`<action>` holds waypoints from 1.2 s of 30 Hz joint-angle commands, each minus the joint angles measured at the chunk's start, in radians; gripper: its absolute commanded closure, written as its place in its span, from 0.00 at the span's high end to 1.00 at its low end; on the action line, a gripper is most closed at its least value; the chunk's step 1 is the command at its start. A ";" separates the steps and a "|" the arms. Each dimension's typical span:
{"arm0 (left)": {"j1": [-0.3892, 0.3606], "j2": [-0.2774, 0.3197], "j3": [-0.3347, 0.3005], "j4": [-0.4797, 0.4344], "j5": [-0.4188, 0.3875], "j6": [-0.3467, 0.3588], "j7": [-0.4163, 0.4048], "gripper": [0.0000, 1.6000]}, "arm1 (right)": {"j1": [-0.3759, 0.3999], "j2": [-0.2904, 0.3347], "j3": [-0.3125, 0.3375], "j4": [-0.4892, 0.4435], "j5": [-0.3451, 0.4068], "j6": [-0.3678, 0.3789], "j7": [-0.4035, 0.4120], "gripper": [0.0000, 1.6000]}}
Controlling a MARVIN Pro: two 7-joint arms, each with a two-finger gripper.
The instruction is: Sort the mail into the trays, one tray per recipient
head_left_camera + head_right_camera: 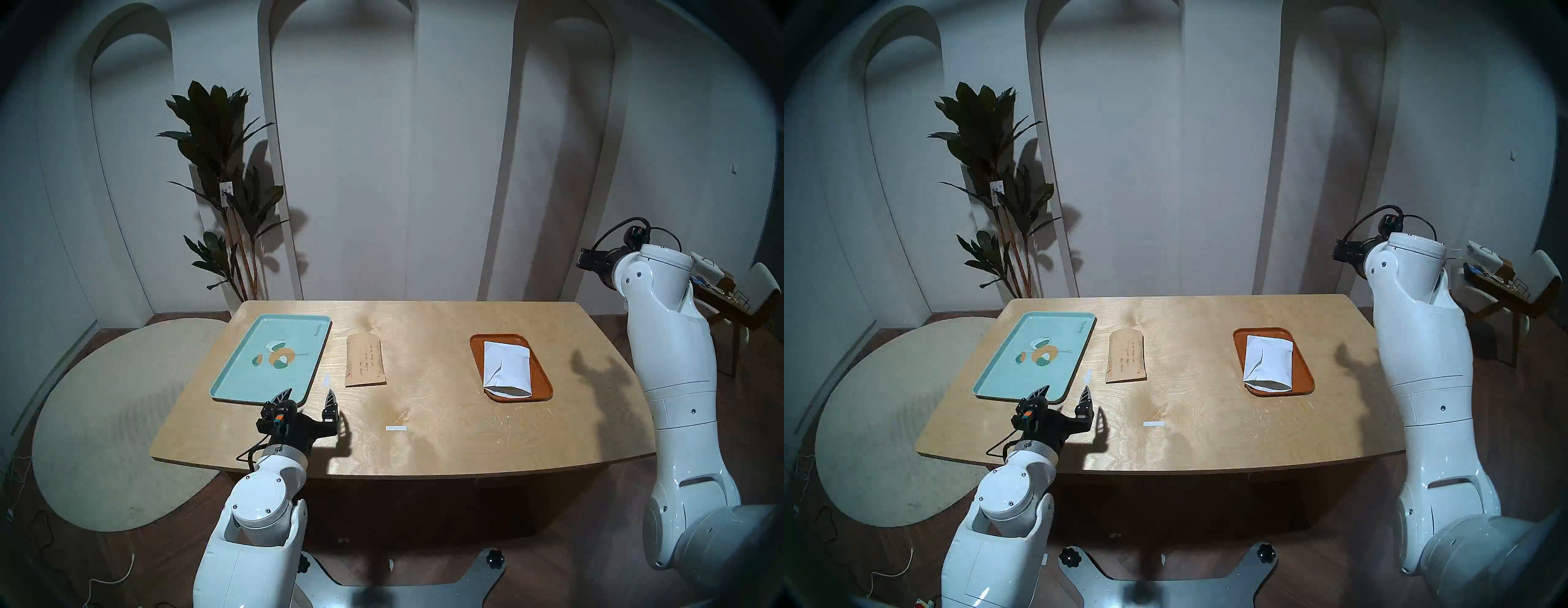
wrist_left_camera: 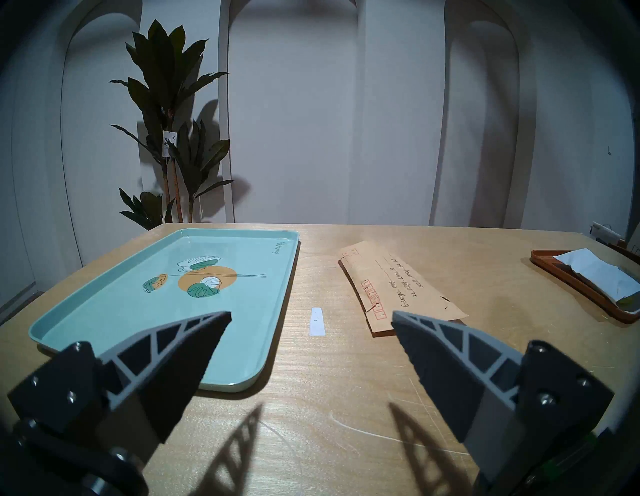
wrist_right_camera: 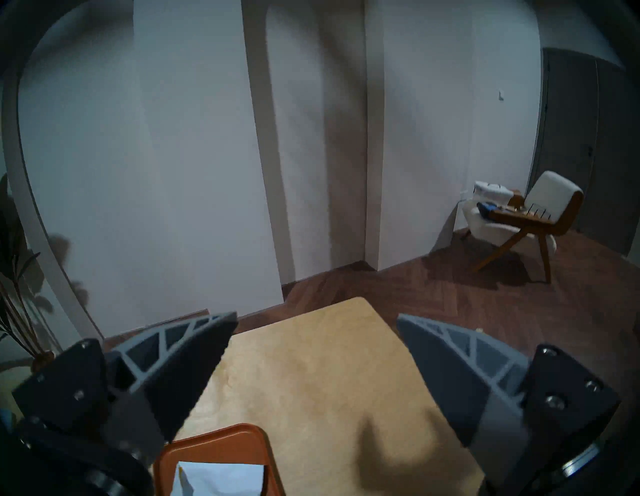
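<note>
A brown kraft envelope (image 1: 365, 361) (image 1: 1127, 356) (image 2: 398, 287) with handwriting and red boxes lies flat on the table, just right of the mint-teal tray (image 1: 237, 373) (image 1: 1004, 369) (image 2: 104, 311). That tray holds nothing. A creased white envelope (image 1: 507, 367) (image 1: 1269, 358) (image 3: 221, 479) lies in the orange-brown tray (image 1: 543, 373) (image 1: 1305, 369) (image 3: 214, 440). My left gripper (image 1: 309, 397) (image 2: 310, 317) hovers open and empty by the teal tray's near right corner, short of the brown envelope. My right gripper (image 3: 317, 318) is open and empty, raised high beyond the orange tray.
Two white tape strips lie on the wooden table (image 1: 445, 424): one (image 1: 326, 379) (image 2: 318, 322) between teal tray and brown envelope, one (image 1: 396, 428) near the front centre. A potted plant (image 1: 220, 178) stands behind the left corner, a chair (image 3: 519, 214) at the far right.
</note>
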 commanded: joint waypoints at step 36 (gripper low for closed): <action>-0.007 -0.001 -0.001 -0.024 0.000 -0.005 0.001 1.00 | -0.030 0.463 -0.231 0.363 -0.295 -0.481 0.788 1.00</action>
